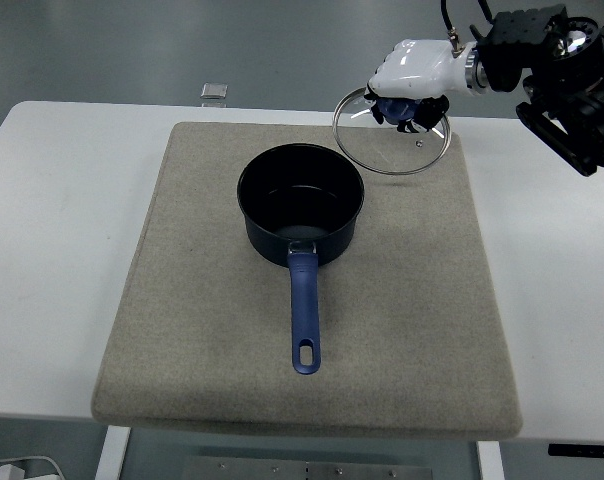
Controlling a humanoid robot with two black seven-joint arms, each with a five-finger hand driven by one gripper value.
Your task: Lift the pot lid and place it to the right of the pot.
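A dark blue pot (301, 205) stands open in the middle of a grey mat (422, 300), its blue handle (303, 315) pointing toward the near edge. My right hand (414, 78), white with black fingers, is shut on the blue knob of a glass lid (393, 138). The lid hangs tilted in the air, up and to the right of the pot, over the mat's far right part. No left arm shows in this view.
The mat lies on a white table (52, 200). A small grey square object (214, 91) sits beyond the table's far edge. My black right arm (572, 80) fills the top right corner.
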